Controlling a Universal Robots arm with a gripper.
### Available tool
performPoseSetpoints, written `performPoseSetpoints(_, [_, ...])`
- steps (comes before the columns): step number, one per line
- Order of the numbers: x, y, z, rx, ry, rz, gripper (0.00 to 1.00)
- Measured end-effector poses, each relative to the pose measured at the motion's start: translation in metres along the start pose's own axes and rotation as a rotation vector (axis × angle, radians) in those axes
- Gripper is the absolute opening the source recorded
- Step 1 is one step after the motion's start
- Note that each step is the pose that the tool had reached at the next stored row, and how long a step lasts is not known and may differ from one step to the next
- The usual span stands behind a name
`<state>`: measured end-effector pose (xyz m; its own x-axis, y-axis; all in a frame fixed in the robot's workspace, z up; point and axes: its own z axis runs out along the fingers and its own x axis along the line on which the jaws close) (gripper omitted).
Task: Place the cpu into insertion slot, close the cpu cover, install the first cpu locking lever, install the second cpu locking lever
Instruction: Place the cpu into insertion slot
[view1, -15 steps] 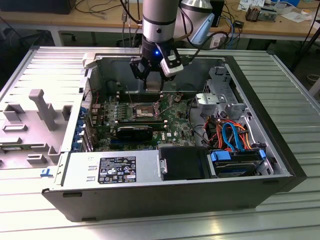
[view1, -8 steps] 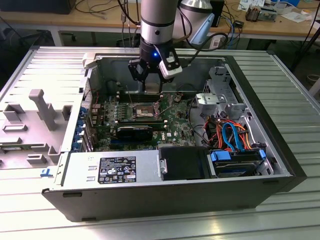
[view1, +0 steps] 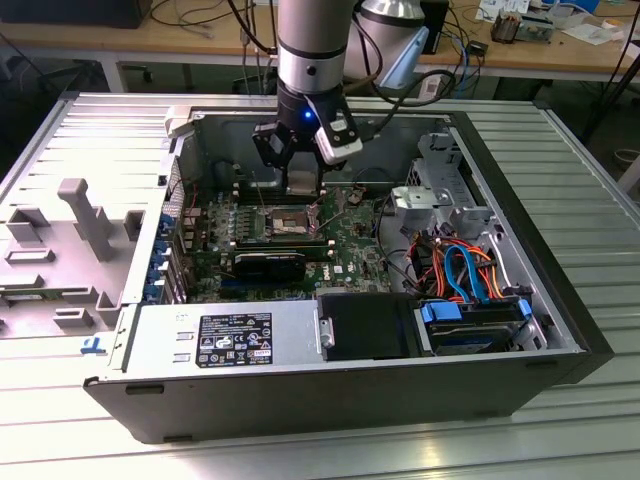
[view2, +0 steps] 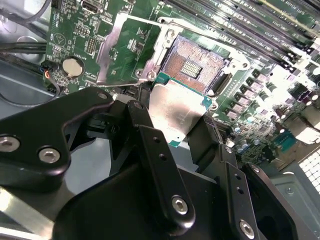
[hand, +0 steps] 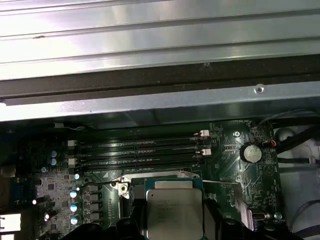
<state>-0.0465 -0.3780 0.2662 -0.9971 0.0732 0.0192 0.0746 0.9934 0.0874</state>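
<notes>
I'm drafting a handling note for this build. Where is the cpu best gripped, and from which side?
The cpu is a thin flat square, so two opposite edges are probably best, approached from the metal-top side, as the pincer holds it here. The edges give parallel faces, and the underside is left free for the open insertion slot.

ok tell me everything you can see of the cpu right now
The cpu is a small flat square chip with a dull silver-grey metal top and a thin green edge around it. The black fingers of the pincer grip it on two opposite sides. It is held close to the open insertion slot, whose contact field lies bare, and is not yet seated in it.
</notes>
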Motion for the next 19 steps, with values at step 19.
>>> performPoseSetpoints(19, [0.0001,-0.0022,0.0003,-0.0004,-0.0022,0.025,0.54])
